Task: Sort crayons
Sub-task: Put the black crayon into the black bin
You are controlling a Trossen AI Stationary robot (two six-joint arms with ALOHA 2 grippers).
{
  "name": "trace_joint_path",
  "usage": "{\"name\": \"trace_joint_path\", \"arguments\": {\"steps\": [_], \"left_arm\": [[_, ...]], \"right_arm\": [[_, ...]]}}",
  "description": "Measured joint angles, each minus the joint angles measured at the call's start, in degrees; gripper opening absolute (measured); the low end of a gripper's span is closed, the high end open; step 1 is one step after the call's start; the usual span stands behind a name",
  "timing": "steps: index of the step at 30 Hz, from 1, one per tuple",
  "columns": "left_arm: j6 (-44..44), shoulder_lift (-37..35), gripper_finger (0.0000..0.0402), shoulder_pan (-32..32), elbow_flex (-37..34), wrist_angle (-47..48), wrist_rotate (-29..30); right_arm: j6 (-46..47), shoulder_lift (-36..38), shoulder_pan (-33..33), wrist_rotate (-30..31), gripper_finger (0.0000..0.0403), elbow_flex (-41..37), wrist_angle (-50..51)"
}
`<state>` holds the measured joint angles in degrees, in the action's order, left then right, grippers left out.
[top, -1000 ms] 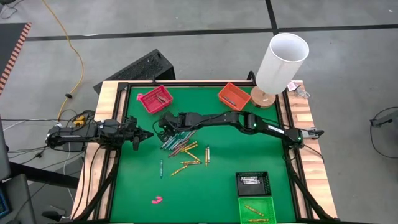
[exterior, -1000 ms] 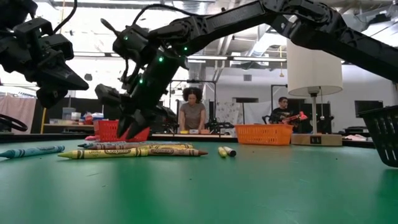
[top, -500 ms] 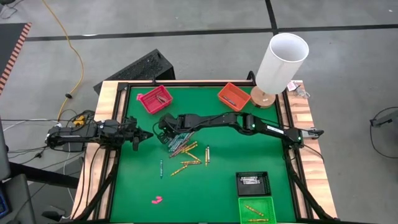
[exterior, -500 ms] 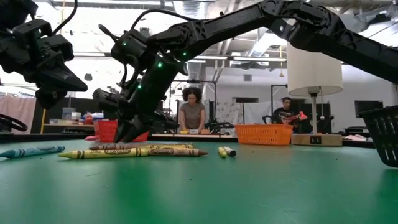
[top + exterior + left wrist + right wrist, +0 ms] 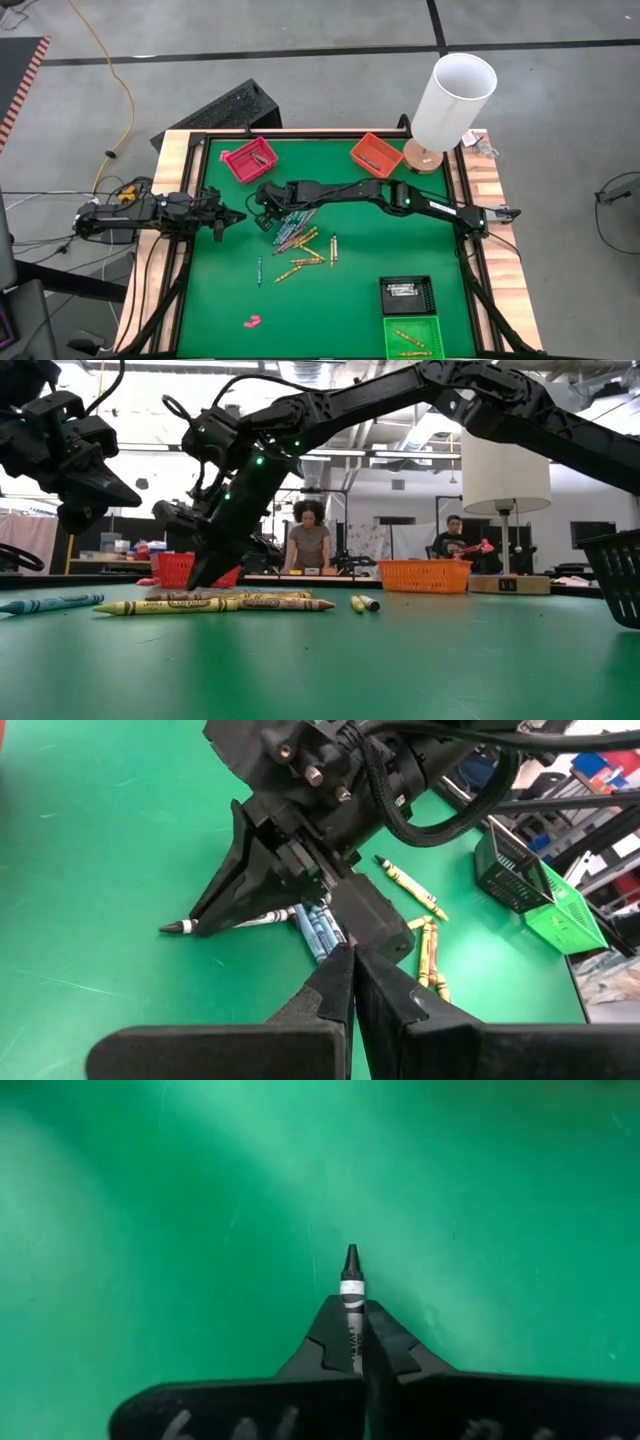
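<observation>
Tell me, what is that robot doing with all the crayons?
It is sorting them. The right hand has pinched shut on a black-tipped crayon at the edge of the crayon pile on the green table. The left hand waits, shut, at the table's left edge, holding nothing.

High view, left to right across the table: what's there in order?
Left gripper → red tray → right gripper shut on a black-tipped crayon → orange tray → black tray → lamp.
</observation>
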<state>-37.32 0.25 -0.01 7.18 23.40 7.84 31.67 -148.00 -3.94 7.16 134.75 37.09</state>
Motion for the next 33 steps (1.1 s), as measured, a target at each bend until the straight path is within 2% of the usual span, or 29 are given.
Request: {"name": "trace_joint_path", "arguments": {"steps": [13, 19, 25, 29, 33], "left_arm": [[0.6, 0.1, 0.0000, 0.0, 0.0, -0.3, 1.6], [0.6, 0.0, 0.0000, 0.0, 0.0, -0.3, 1.9], [0.6, 0.0, 0.0000, 0.0, 0.0, -0.4, 2.4], [-0.1, 0.0, 0.0000, 0.0, 0.0, -0.4, 3.1], [-0.9, 0.0, 0.0000, 0.0, 0.0, -0.5, 3.4]], "right_arm": [[-6.4, 10.9, -3.0, 0.0, 0.0001, -0.2, 3.9], [-10.5, 18.6, -2.5, 0.0, 0.0000, -0.1, 16.1], [-11.4, 24.8, 2.9, 0.2, 0.0000, -0.1, 34.6], [-6.4, 27.5, 8.4, 0.3, 0.0000, -0.1, 46.1], [0.4, 28.1, 15.9, 1.8, 0.0000, -0.2, 52.9]]}}
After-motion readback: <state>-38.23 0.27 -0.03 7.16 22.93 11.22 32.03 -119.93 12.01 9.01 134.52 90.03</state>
